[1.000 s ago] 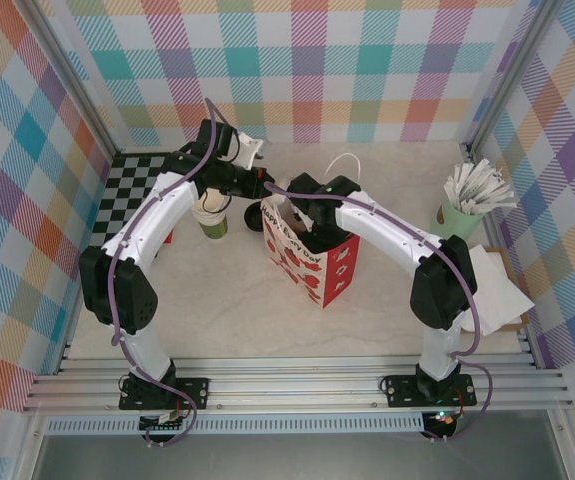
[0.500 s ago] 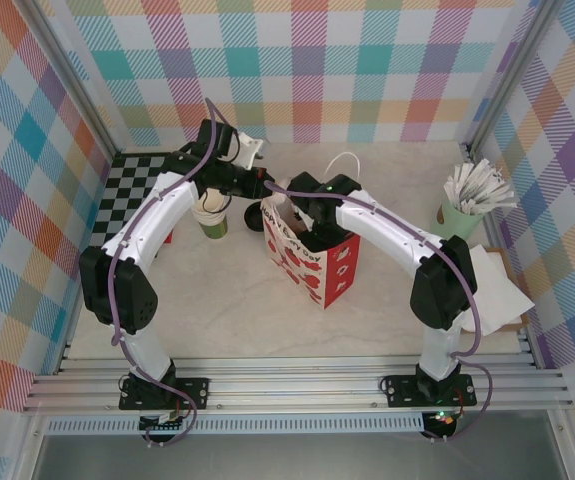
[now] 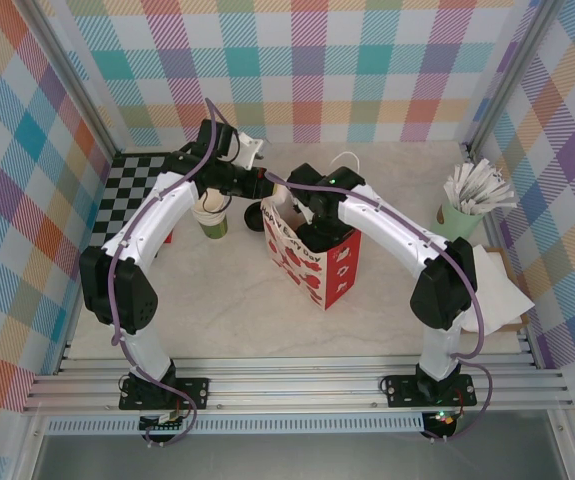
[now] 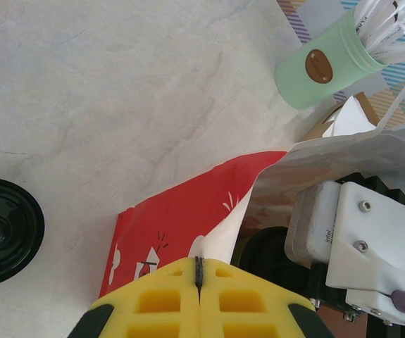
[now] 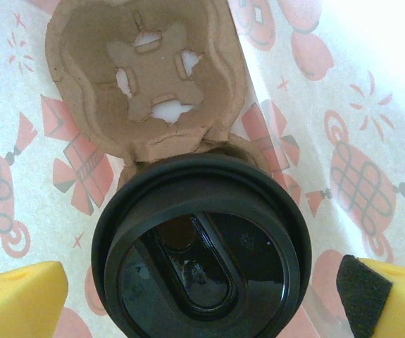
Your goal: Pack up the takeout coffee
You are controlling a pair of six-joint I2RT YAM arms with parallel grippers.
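- Top external: the right gripper (image 3: 305, 208) has shifted slightly farther back at the mouth of the red paper bag (image 3: 319, 268). Nothing else has moved. Judged: it is withdrawing after placement.
- Left wrist: the left gripper (image 4: 199, 271) is clamped on the bag's rim, holding it open. A loose black lid (image 4: 5, 229) and the mint cup of sticks (image 4: 320, 67) stand clear.
- Right wrist: the takeout coffee (image 5: 202, 260) sits inside the bag against a pulp carrier (image 5: 146, 77). The jaws are spread wide, off the lid. The bag walls crowd the exit.

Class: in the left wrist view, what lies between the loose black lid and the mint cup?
Bare table between lid and mint cup, left wrist view; the bag edge lies just beside that stretch.
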